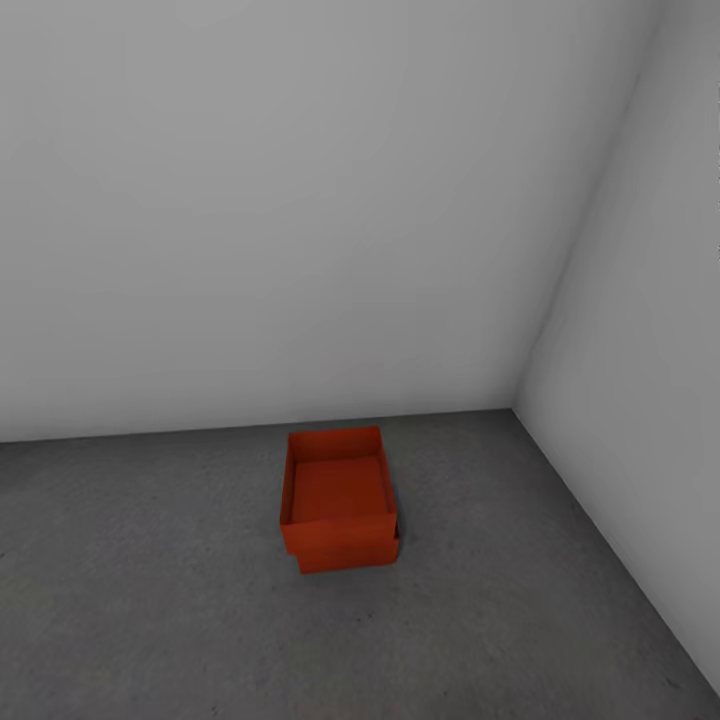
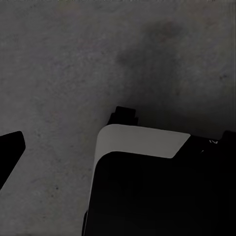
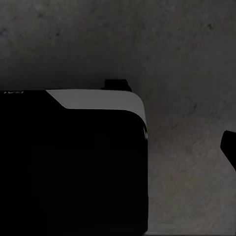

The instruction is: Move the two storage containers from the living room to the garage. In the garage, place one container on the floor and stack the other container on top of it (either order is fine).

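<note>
Two red-orange storage containers sit stacked on the dark grey concrete floor (image 1: 150, 580) of the garage, near the corner of two pale walls. The upper container (image 1: 338, 490) rests open-top and empty on the lower container (image 1: 352, 557), shifted a little back and left, so the lower one's front edge shows. Neither gripper is near them. My left gripper (image 2: 118, 145) hangs over bare floor, with one dark fingertip (image 2: 11, 150) at the picture's edge. My right gripper (image 3: 118, 147) does likewise, with one fingertip (image 3: 230, 147) at the edge. Nothing is held.
Plain grey walls (image 1: 300, 200) meet in a corner (image 1: 515, 405) behind and right of the stack. Both wrist views look down past my black and white base (image 2: 142, 142) (image 3: 93, 101) onto speckled concrete.
</note>
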Tool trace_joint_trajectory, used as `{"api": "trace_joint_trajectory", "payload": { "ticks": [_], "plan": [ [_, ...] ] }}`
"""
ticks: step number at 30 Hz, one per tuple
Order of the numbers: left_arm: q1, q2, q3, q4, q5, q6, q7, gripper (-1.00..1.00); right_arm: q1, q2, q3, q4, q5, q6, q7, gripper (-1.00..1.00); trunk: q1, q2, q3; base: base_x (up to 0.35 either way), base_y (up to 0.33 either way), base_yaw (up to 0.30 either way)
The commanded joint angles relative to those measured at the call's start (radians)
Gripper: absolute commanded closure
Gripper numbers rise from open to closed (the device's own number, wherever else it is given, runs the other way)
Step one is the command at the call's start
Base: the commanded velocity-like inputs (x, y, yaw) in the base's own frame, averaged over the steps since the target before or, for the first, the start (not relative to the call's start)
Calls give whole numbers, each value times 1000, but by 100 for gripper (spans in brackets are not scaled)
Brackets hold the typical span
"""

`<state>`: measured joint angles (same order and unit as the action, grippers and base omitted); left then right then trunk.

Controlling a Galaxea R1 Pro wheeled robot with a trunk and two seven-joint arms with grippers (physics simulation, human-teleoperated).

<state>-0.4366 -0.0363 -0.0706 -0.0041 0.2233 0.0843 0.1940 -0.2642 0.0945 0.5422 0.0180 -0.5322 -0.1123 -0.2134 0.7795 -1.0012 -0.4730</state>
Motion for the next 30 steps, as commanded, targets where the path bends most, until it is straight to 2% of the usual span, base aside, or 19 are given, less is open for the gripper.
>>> {"api": "trace_joint_trajectory", "payload": {
  "ticks": [1, 7, 19, 30],
  "plan": [
    [0, 0, -8, 0, 9, 4, -5, -100, 2, 1, 8, 2, -8, -6, -1, -100, 0, -1, 1, 0, 0, 0],
    [1, 10, -8, 0, 11, 6, -78, -100, 26, 1, 8, 2, -7, -8, 0, -100, 0, -1, 10, 0, 0, 0],
    [19, 15, -8, 0, 8, 3, -90, -100, 39, -7, 8, 2, -9, -9, 85, -100, 0, -1, 29, 0, 0, 0],
    [19, 15, -8, 0, 8, 3, -111, -100, 39, -9, 8, 2, -9, -9, 92, -100, 0, -1, 46, 0, 0, 0]
  ]
}}
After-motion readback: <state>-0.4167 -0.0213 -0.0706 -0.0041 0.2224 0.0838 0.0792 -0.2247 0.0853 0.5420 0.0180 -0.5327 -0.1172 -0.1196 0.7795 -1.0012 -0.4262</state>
